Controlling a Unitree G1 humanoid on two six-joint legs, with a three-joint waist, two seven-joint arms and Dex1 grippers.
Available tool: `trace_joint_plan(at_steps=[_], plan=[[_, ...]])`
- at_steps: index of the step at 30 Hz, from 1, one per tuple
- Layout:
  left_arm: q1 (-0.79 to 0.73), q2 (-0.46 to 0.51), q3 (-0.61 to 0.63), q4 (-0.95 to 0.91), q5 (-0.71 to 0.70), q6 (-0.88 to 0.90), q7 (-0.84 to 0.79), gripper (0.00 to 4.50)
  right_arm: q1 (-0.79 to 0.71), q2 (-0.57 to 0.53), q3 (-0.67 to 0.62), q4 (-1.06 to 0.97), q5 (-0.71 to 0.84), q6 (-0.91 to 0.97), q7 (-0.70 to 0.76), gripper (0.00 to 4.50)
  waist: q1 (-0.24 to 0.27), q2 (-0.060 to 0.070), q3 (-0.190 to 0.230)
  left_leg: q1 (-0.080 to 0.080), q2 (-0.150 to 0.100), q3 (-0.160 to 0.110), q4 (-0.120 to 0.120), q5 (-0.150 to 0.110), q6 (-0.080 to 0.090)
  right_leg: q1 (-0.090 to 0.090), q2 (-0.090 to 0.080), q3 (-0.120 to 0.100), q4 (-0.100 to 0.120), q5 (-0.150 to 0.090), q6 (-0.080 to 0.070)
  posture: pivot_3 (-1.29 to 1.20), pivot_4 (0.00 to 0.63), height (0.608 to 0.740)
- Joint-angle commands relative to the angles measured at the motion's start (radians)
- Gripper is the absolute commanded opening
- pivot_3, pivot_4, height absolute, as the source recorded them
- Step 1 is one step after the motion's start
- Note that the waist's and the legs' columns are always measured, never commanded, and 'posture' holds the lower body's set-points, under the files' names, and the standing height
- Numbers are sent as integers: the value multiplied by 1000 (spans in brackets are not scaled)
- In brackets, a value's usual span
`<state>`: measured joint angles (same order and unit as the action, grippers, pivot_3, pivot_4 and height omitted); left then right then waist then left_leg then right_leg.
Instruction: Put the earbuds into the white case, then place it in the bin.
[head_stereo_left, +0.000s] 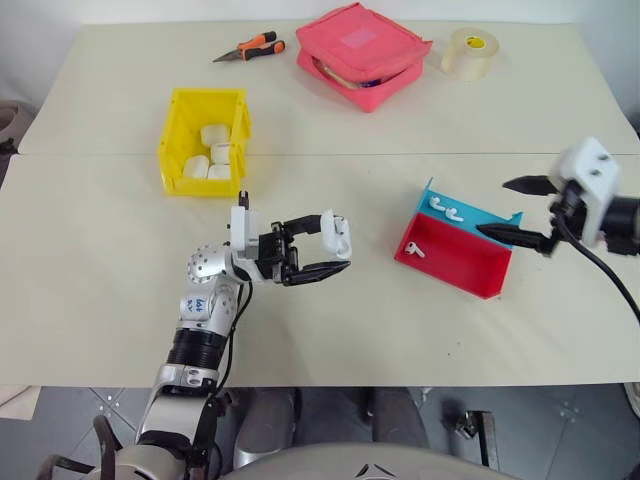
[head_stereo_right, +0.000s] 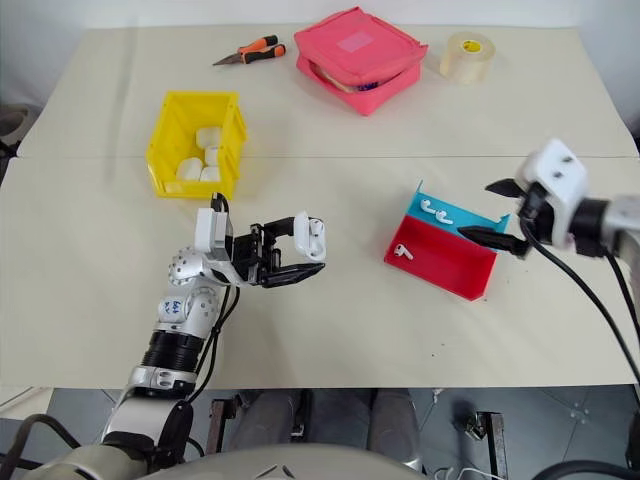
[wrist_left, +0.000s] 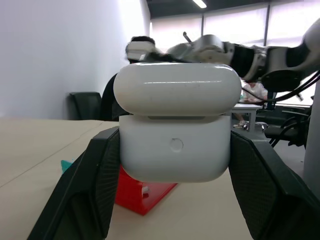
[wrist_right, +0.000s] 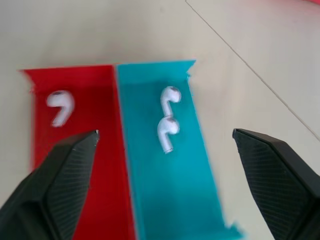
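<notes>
White case (wrist_left: 175, 145) clamped in the left hand (head_stereo_left: 325, 250); right hand (wrist_right: 165, 165) wide open just above the earbuds (wrist_right: 167, 120).

glossy white plastic case (wrist_left: 176, 130); smooth glossy earbuds (wrist_right: 168, 120); matt, textured black fingers (wrist_left: 87, 185); bright yellow plastic bin (head_stereo_left: 178, 130); pink cloth pouch (head_stereo_left: 362, 52).
</notes>
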<state>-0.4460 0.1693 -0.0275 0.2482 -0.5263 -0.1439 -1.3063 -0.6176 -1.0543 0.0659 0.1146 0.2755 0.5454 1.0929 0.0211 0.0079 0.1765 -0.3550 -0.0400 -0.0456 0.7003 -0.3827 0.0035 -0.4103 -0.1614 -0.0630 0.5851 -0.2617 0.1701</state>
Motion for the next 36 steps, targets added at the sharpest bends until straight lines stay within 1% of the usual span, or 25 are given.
trace_joint_plan(at_steps=[1,4,8,13,17,20,25,36], plan=[[0,-12,-6,-33,-2,-12,12,2801,-125,29,106,120,-112,-24,49,4487,1,0,0,0,0,0,0,0,0,0,0,0,0,0,0,0,150,740],[7,-18,-13,-43,-1,-13,17,2801,-228,77,207,265,-231,-138,77,4487,0,0,0,-1,0,-1,-1,0,0,-1,0,-1,-1,0,0,0,150,740],[18,-25,-19,-57,-2,-14,26,2801,-323,157,280,446,-332,-281,96,4487,-6,0,0,-1,0,0,-1,0,0,-1,0,-1,-1,0,0,0,150,740],[30,-30,-19,-72,1,-20,40,2801,-386,228,310,577,-390,-368,147,4487,-19,0,0,-1,0,0,0,0,0,-1,0,-1,0,0,0,0,150,740],[40,-32,-21,-84,2,-19,49,2801,-408,255,320,636,-420,-404,184,4487,-26,0,0,-1,0,0,0,0,0,-1,0,-1,0,0,0,0,150,740],[44,-32,-22,-87,1,-21,52,2801,-417,267,325,664,-439,-415,216,3889,-26,0,0,-1,0,-1,0,0,-1,-1,0,-1,0,0,0,0,150,740],[41,-32,-22,-84,1,-26,55,2801,-425,290,312,689,-451,-418,227,2265,-26,0,0,-1,0,-1,1,0,-1,-1,0,-1,0,0,0,0,150,740],[32,-27,-22,-82,1,-25,54,2801,-422,299,316,703,-490,-392,249,2265,-25,0,0,0,0,-1,1,0,-1,-1,0,-1,1,0,0,0,150,740]])
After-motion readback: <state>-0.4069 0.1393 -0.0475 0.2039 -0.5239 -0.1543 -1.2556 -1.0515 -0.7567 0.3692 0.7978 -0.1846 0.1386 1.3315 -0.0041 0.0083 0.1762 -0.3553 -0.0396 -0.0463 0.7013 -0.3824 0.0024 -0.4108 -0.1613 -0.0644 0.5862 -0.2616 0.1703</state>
